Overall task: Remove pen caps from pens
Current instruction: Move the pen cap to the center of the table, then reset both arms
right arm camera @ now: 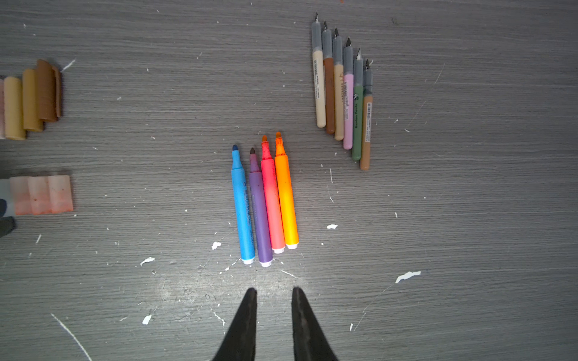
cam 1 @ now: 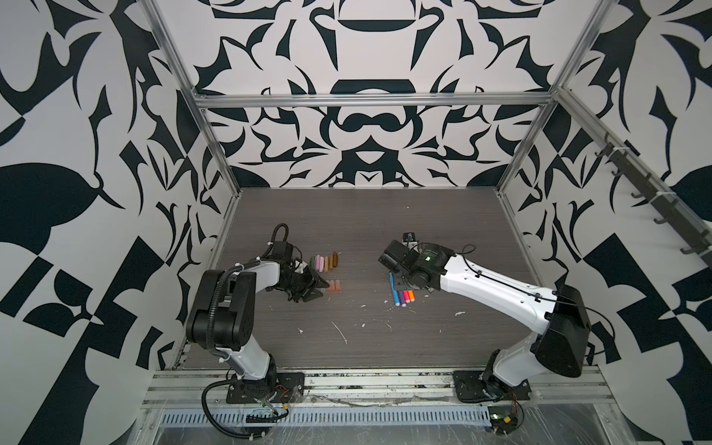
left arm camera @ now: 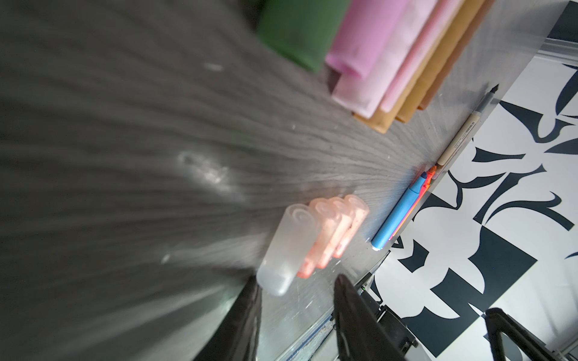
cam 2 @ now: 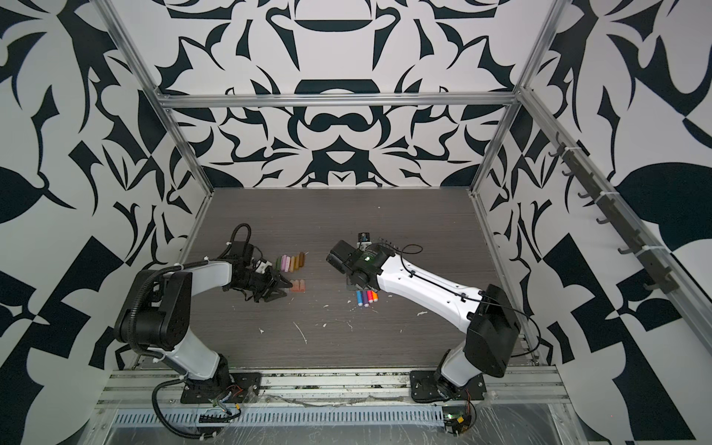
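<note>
Uncapped, tips bare: four bright pens (right arm camera: 266,203) (blue, purple, pink-red, orange) lying side by side, touching, mid-tabletop (right arm camera: 469,218). Near them, six thin pens (right arm camera: 344,93) in a staggered row, also uncapped. Well apart, toward the left arm: muted pen caps (right arm camera: 31,100) packed in a row, and close by three translucent pinkish caps (right arm camera: 42,195) with a frosted clear cap (left arm camera: 286,250) alongside. Right tool (right arm camera: 274,290): near the bright pens' blunt ends, jaws slightly parted, empty. Left tool (left arm camera: 296,281): released, jaws apart just at the clear cap's end, not clamping it. White flecks (right arm camera: 406,276) scattered around.

Grey wood-grain table (right arm camera: 469,218), white debris flecks (right arm camera: 407,276), patterned walls (cam 1: 373,57)
</note>
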